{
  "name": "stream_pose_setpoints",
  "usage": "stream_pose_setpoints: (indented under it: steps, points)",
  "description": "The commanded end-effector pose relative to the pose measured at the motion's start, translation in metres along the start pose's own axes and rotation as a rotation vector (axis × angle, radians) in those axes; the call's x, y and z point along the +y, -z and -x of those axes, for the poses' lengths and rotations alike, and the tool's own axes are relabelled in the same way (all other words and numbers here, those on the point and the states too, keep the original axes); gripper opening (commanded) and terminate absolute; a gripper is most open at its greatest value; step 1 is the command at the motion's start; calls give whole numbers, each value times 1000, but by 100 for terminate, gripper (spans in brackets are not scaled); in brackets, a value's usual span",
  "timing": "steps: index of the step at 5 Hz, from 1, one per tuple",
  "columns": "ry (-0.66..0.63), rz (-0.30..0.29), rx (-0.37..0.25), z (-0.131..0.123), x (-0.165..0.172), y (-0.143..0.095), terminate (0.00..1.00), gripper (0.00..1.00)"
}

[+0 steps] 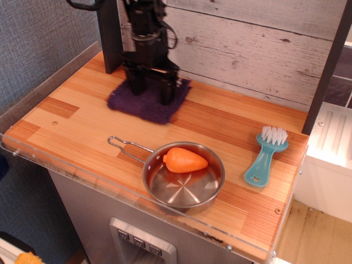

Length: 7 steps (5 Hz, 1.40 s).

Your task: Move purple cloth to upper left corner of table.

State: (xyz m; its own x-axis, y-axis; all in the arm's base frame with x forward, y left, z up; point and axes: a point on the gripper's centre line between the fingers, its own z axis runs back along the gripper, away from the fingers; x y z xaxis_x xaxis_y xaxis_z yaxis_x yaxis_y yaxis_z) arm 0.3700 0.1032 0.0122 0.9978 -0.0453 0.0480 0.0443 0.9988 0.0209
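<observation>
The purple cloth [144, 104] lies flat on the table [71, 118], in its back-left part, near the dark post. My gripper [150, 94] points straight down onto the cloth's back half. Its two black fingers [166, 92] stand apart and press into the fuzzy fabric. No fold of cloth shows between them. The cloth's front and left edges stick out from under the gripper.
A steel pan [184, 177] holding an orange plastic carrot [185, 160] sits at the front middle, its handle pointing left. A teal brush [264, 157] lies at the right. A dark post [110, 38] stands at the back-left corner before the white plank wall [247, 49].
</observation>
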Motion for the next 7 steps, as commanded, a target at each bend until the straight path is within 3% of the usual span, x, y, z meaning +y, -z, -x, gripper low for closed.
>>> stream_pose_setpoints:
  steps: [1, 3, 5, 7]
  points:
    - [111, -38, 5, 2, 37, -1, 0, 100]
    - [59, 15, -41, 4, 45, -16, 0, 100]
    - [41, 65, -155, -6, 46, -80, 0, 100]
    - [70, 39, -214, 10, 26, -132, 0, 100]
